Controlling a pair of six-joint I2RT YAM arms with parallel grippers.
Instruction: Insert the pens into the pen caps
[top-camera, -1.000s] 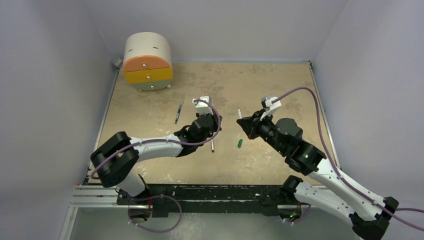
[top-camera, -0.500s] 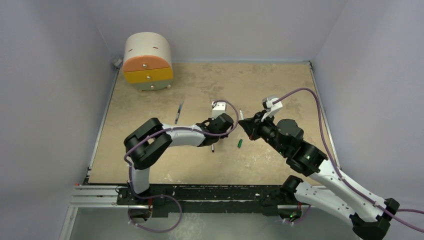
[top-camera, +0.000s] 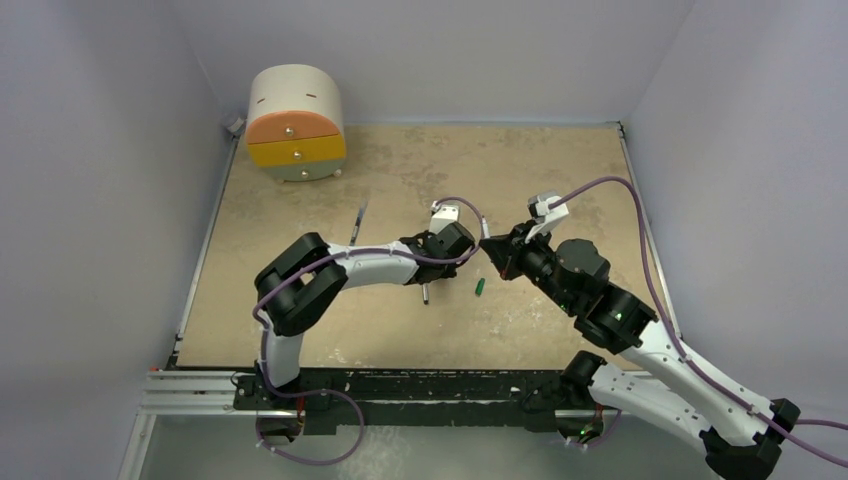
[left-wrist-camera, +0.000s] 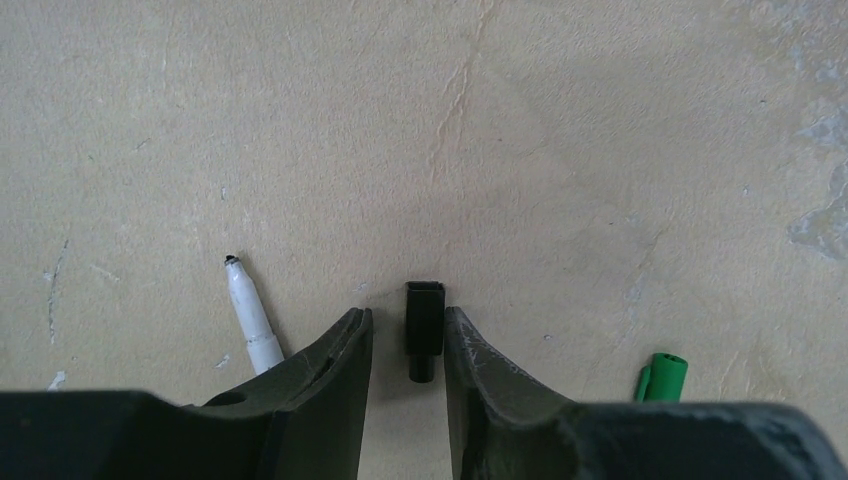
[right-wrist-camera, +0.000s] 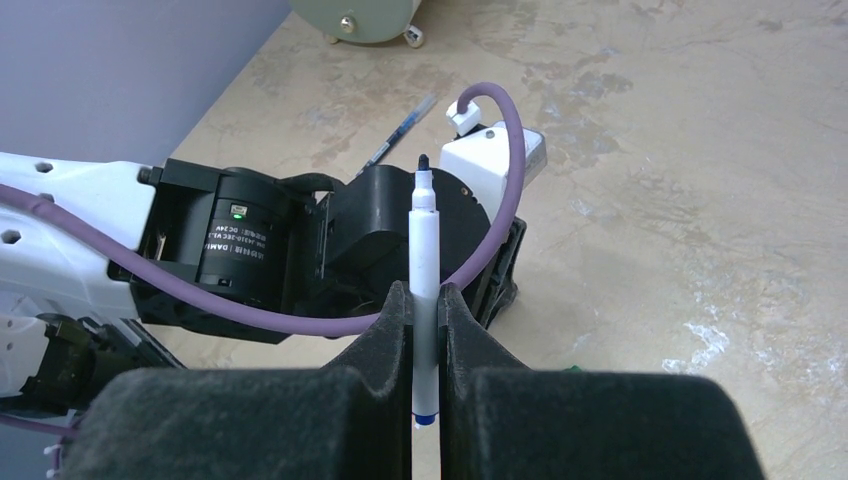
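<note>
1. Around the small black pen cap on the beige table, the left gripper has its jaws apart
2. Left of this cap lies a white pen, right of it a stubby green cap
3. Near it the right gripper clamps a white black-tipped pen

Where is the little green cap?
In the top view, the green cap lies near the middle of the table, just on the near side of the right gripper, with a loose pen to its left.
</note>
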